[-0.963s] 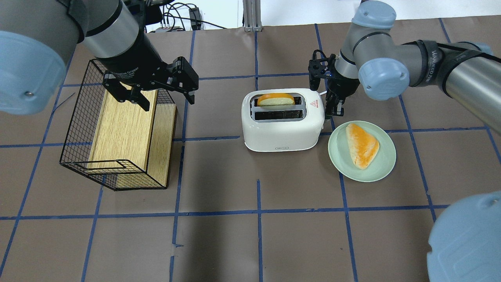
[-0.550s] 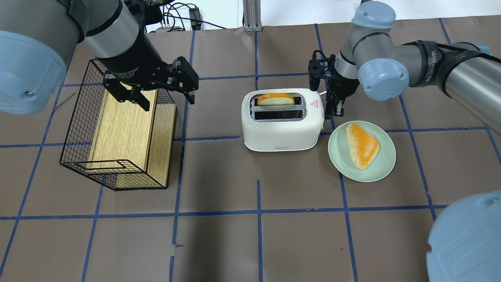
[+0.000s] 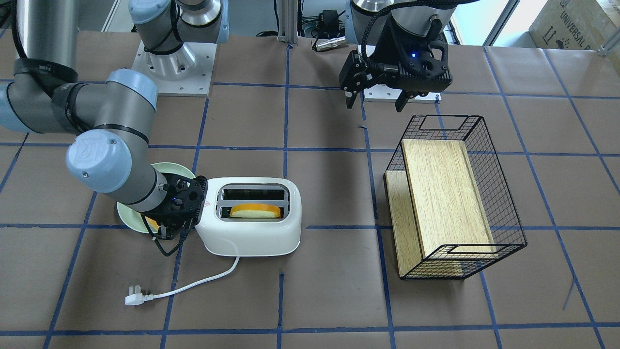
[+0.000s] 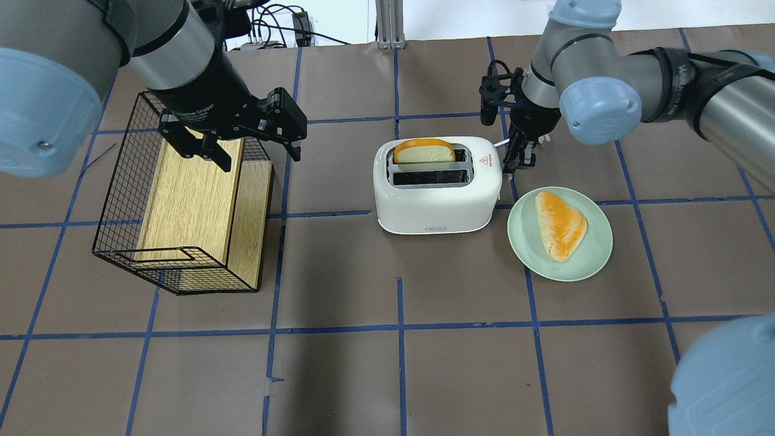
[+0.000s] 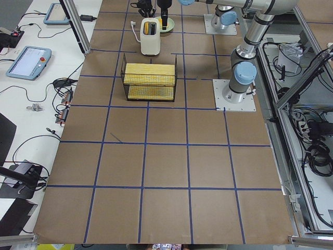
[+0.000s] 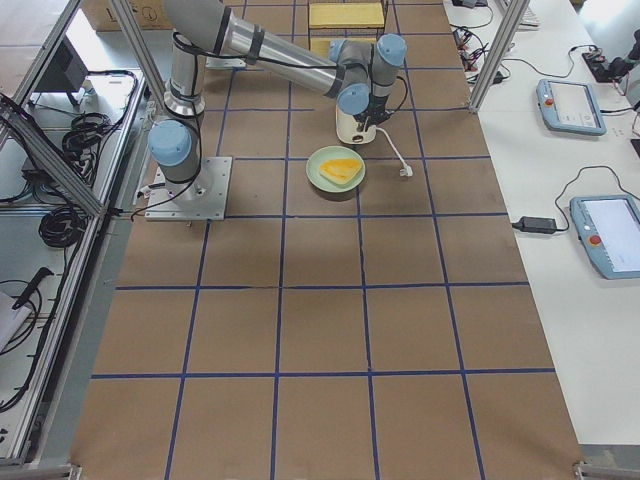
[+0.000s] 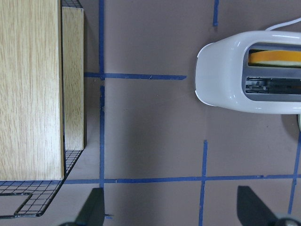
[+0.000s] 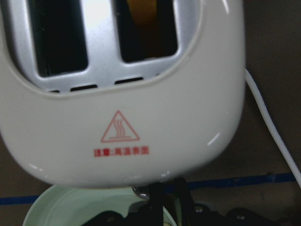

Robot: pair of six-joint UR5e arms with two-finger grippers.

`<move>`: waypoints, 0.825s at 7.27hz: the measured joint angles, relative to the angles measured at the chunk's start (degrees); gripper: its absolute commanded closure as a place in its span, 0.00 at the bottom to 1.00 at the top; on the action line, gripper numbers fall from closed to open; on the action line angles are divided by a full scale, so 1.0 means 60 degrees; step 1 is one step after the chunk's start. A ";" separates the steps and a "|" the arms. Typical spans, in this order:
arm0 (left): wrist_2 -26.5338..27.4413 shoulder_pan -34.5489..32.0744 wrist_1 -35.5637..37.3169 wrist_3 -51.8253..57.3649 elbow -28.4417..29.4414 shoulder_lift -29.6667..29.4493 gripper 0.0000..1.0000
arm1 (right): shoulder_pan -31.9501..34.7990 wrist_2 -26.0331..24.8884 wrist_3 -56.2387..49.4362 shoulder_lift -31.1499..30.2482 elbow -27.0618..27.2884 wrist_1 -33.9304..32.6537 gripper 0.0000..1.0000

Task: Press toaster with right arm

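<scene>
The white two-slot toaster (image 4: 436, 194) stands mid-table, and also shows in the front view (image 3: 252, 232). A bread slice (image 4: 424, 151) sticks up out of its far slot. My right gripper (image 4: 521, 158) hangs at the toaster's right end, fingers pointing down and close together, shut on nothing. In the right wrist view the gripper (image 8: 170, 203) sits just below the end with the red triangle mark (image 8: 121, 128), by a small silver knob (image 8: 139, 190). Whether it touches the toaster cannot be told. My left gripper (image 4: 260, 158) is open and empty above the wire basket.
A green plate (image 4: 593, 257) with a bread slice (image 4: 560, 224) lies right of the toaster, under my right arm. A black wire basket (image 4: 121, 200) holding a wooden board (image 4: 187, 200) stands at the left. The white plug cord (image 3: 184, 287) trails behind the toaster.
My right gripper has moved up a little at the toaster's right end. The bread slice now stands higher in its slot. My left arm has not moved.
</scene>
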 measured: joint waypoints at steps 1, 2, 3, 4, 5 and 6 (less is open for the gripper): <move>-0.0002 -0.0003 0.0000 -0.0001 0.0000 0.0001 0.00 | 0.0004 -0.0049 0.0547 -0.0351 -0.0476 0.0816 0.00; -0.0005 -0.0005 0.0000 -0.0001 0.0000 0.0002 0.00 | 0.0016 -0.0038 0.1674 -0.0778 -0.0931 0.1609 0.00; -0.0003 -0.0009 0.0000 -0.0001 0.0001 0.0001 0.00 | 0.0018 -0.0049 0.3412 -0.1220 -0.1156 0.2187 0.00; -0.0002 -0.0010 0.0000 -0.0001 0.0000 0.0000 0.00 | 0.0015 -0.0107 0.6046 -0.1703 -0.1246 0.2604 0.00; 0.0000 -0.0011 0.0000 -0.0001 0.0000 0.0000 0.00 | 0.0016 -0.0135 0.8496 -0.2180 -0.1256 0.3046 0.00; 0.0000 -0.0010 0.0000 -0.0001 0.0000 0.0000 0.00 | 0.0016 -0.0145 0.9917 -0.2640 -0.1228 0.3561 0.00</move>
